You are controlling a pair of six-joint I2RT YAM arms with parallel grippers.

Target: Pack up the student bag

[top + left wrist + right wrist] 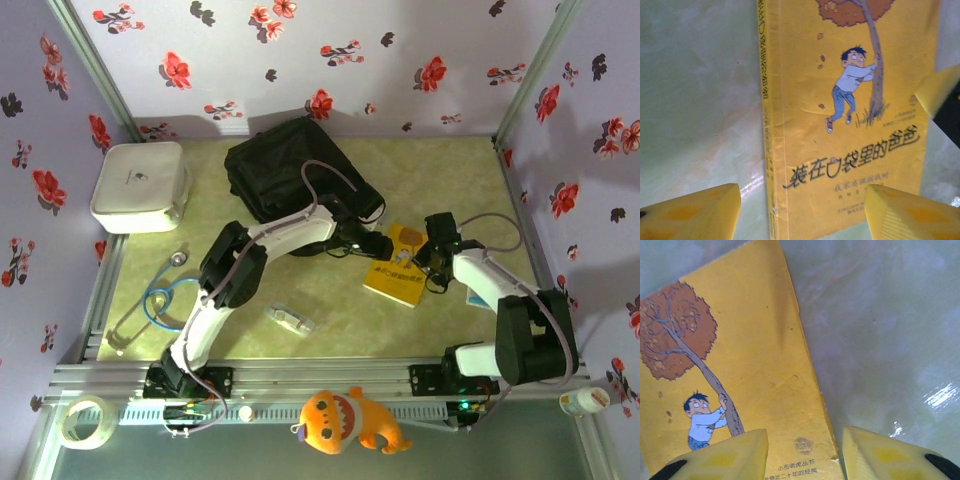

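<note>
Yellow paperback [400,275] is lying flat on the pale green table [470,190], right of centre.

Top view: the student bag [290,170] is sitting at the far side of the table, left of centre, close to the flowered back wall. The left arm is crossing its near corner in this view. The left gripper [378,245] is hanging over the paperback's far-left edge. The right gripper [433,255] is hanging at its far-right edge. Jaw gaps are too small to judge here. A white hard case [140,187] is sitting far left, a stethoscope [160,298] is lying near-left, and a small clear item [290,320] is lying near the centre front. A tape roll [85,420] and an orange plush toy [350,422] are resting in front of the near rail.

Left wrist view: the yellow fingers [695,212] are standing apart, clamping nothing. The paperback's spine is running up between them, and its cover, a boy hugging a tree, is facing up. One fingertip of the other gripper is poking in at the right edge.

Right wrist view: the fingers [725,455] are standing apart too, pinching nothing. The paperback's long edge and corner are lying in the gap, with bare table to the right.
</note>
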